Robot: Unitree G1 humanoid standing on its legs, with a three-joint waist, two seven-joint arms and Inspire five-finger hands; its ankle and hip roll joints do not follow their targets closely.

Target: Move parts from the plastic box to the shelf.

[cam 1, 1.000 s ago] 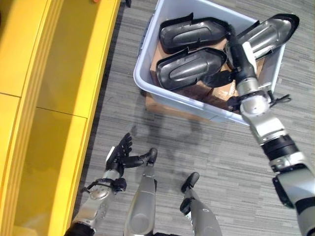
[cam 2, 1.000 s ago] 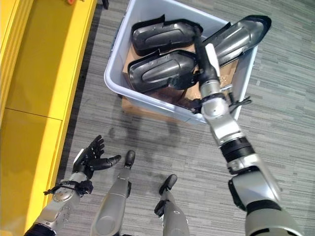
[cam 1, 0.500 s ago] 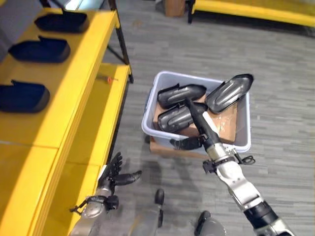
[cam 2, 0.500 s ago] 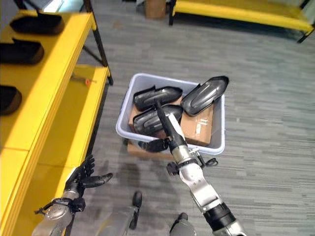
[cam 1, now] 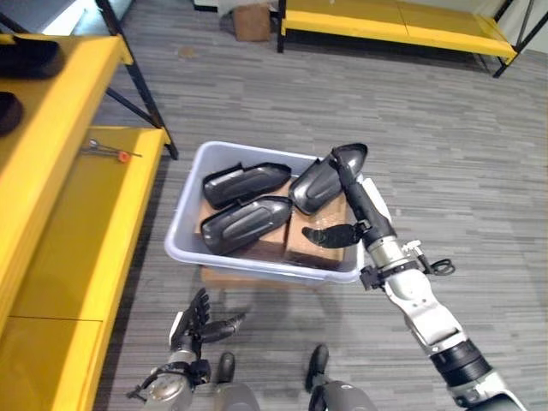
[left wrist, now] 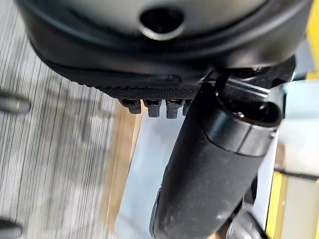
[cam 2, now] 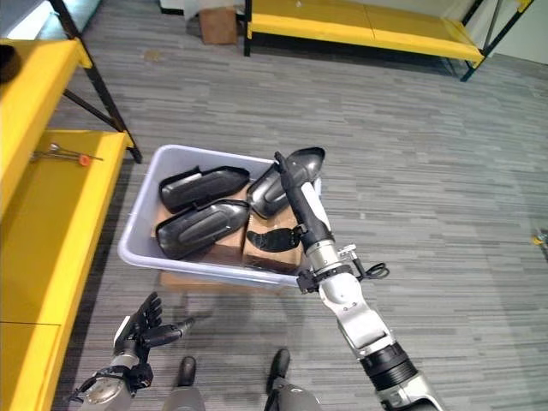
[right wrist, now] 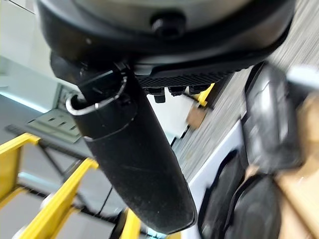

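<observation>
A pale grey plastic box (cam 1: 180, 233) stands on a cardboard box with three dark moulded parts in it. Two lie at its left, the upper part (cam 1: 244, 180) and the lower part (cam 1: 244, 223). The third part (cam 1: 312, 187) leans against the box's right rim. My right hand (cam 1: 364, 205) reaches over the box, open, with straight fingers lying along that third part and the thumb spread below; the right wrist view shows the thumb (right wrist: 134, 164) straight. Well above the floor, in front of the box, my left hand (cam 1: 195, 321) is open and holds nothing.
A yellow shelf (cam 1: 68, 223) runs along the left, with a small red-handled tool (cam 1: 111, 152) on its lower level and dark parts (cam 1: 8, 110) on its upper level. Cardboard boxes (cam 1: 308, 248) sit inside the plastic box. Yellow benches (cam 1: 394, 17) stand at the back.
The camera has swung, so the whole picture has shifted. My right hand stays stretched over the box, now lying along the leaning part. The left hand stays open.
</observation>
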